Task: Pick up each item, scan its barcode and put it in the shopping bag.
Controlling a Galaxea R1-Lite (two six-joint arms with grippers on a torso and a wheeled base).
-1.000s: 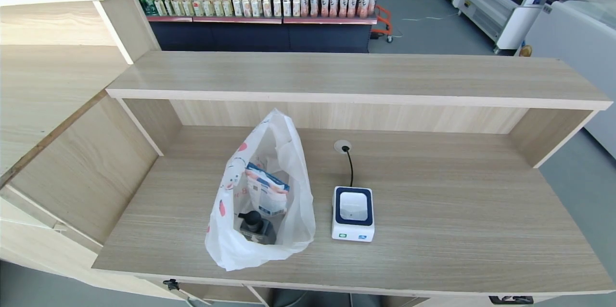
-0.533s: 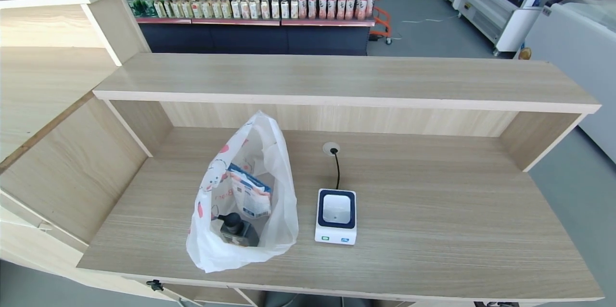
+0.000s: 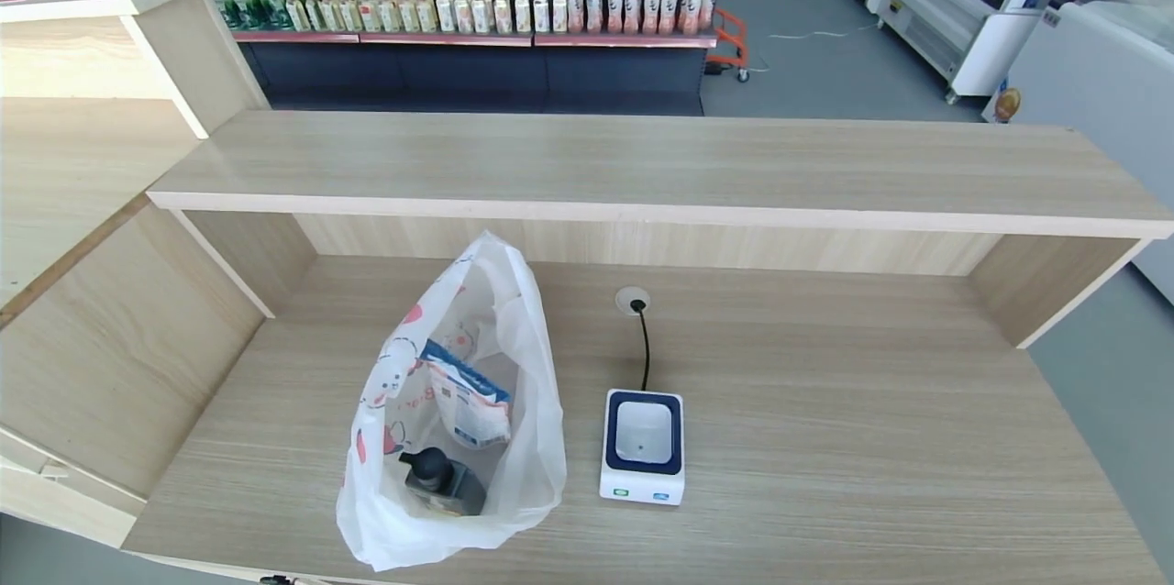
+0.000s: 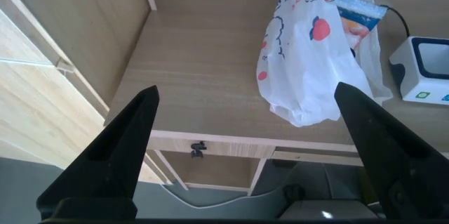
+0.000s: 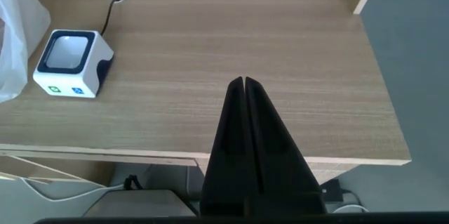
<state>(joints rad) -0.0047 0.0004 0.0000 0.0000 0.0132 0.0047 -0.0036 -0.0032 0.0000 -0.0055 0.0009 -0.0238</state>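
**Both items bagged; the risk now is the bag itself**

Head view: the shopping bag (image 3: 539, 461) stands close to the counter's (image 3: 871, 438) front edge, toward its left end, with its mouth open upward. Inside it a blue-and-white pouch (image 3: 470, 402) leans above a dark bottle (image 3: 438, 480). The scanner (image 3: 643, 445) sits just beside the bag on the side of the counter's right end, and its cable (image 3: 645, 347) runs back to a hole near the rear wall. No loose item lies on the wood, so I judge the bagging done or nearly so.

Left wrist view: the left gripper (image 4: 247, 90) hangs out past the front edge with its fingers spread wide and nothing between them. The bag (image 4: 309, 62) is ahead of it, and the scanner (image 4: 429, 76) is beyond that.

Right wrist view: the right gripper (image 5: 243, 82) has its fingers pressed together, empty, over the front edge toward the right end, well apart from the scanner (image 5: 70, 61).

The thin plastic stands only on its contents. A brush from the left arm could tip it over the front edge, or the walls could slump and close the mouth.
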